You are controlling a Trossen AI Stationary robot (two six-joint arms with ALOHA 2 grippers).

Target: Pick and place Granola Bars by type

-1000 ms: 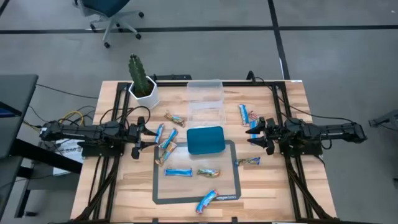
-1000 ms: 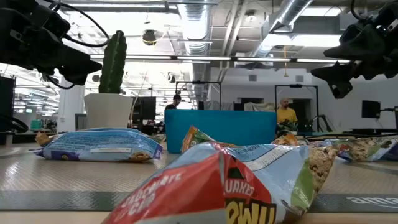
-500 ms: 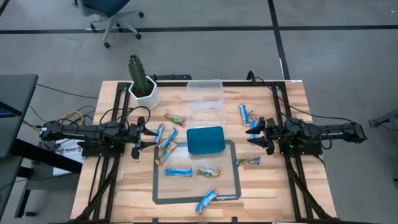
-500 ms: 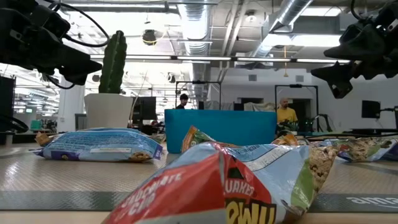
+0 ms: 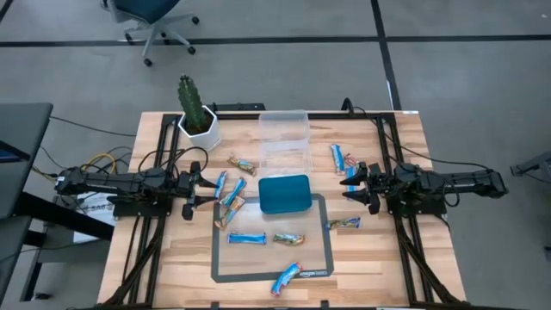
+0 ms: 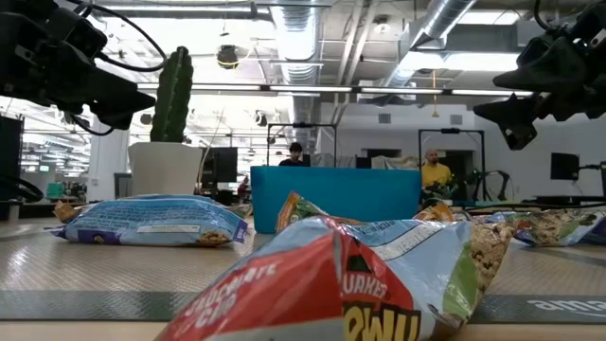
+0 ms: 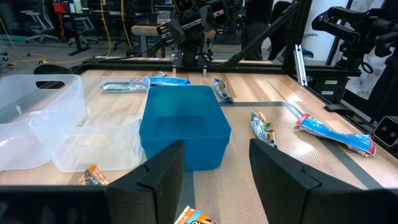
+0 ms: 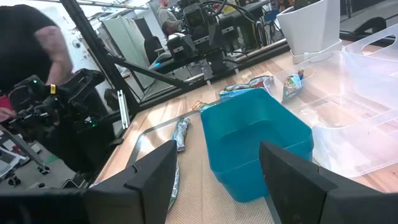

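Observation:
Wrapped granola bars lie flat and scattered over the table: blue-and-white ones [image 5: 247,238], [image 5: 287,277], [image 5: 337,158], [image 5: 221,183] and tan ones [image 5: 288,238], [image 5: 343,223], [image 5: 243,164]. My left gripper [image 5: 196,191] hovers open above the table's left side, next to the bars there. My right gripper [image 5: 353,183] hovers open at the right side, near the bars by the table's right. Both point toward the teal tray [image 5: 284,194] in the middle. In the left wrist view the open fingers [image 7: 163,174] frame the teal tray [image 7: 181,126]; in the right wrist view the tray [image 8: 258,140] shows likewise.
A clear plastic box [image 5: 285,139] stands behind the teal tray. A potted cactus [image 5: 196,114] stands at the far left corner. A grey mat outline [image 5: 271,275] marks the near middle. People show in the room beyond, and a person's arm [image 8: 37,43] in the right wrist view.

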